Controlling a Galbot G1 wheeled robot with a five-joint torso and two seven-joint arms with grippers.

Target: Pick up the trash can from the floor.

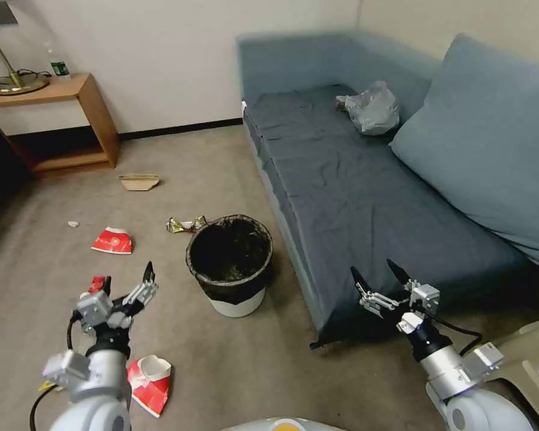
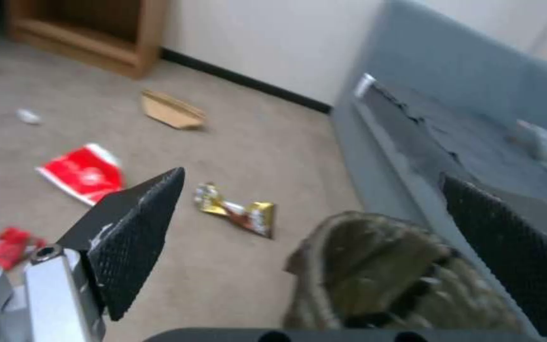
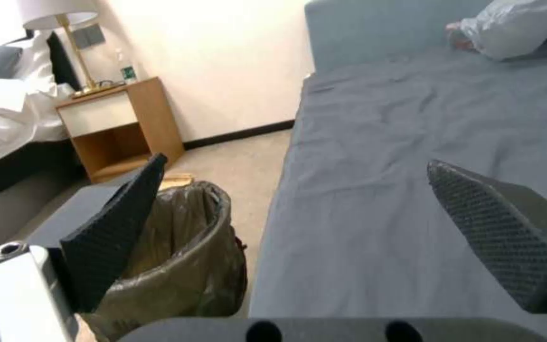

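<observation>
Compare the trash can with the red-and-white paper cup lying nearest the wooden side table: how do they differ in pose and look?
The trash can stands upright and round; the paper cup lies flattened on its side. The trash can is white with a black liner, while the paper cup is red and white. The trash can is plainly bigger than the paper cup. Both rest on the floor.
</observation>
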